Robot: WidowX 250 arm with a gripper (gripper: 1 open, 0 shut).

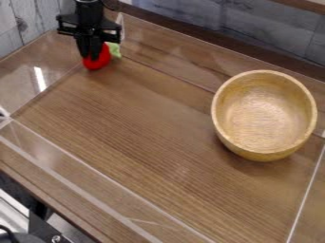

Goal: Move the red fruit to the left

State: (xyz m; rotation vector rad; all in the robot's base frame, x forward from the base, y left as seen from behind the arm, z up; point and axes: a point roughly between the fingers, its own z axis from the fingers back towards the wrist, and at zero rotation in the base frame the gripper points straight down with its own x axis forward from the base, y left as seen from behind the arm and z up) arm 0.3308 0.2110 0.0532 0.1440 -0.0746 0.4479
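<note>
The red fruit [95,63] lies at the far left corner of the wooden table [140,142], with its light-green leaf [113,49] sticking out to the right. My black gripper [90,53] points straight down right over it. Its fingers are drawn together and pinch the top of the fruit, hiding the fruit's upper part. The fruit's underside seems to rest on the tabletop.
A round tan wooden bowl [264,114] stands empty at the right side. Low clear plastic walls [165,68] run along the table's edges, one close behind the gripper. A grey wood-plank-patterned wall rises at the back.
</note>
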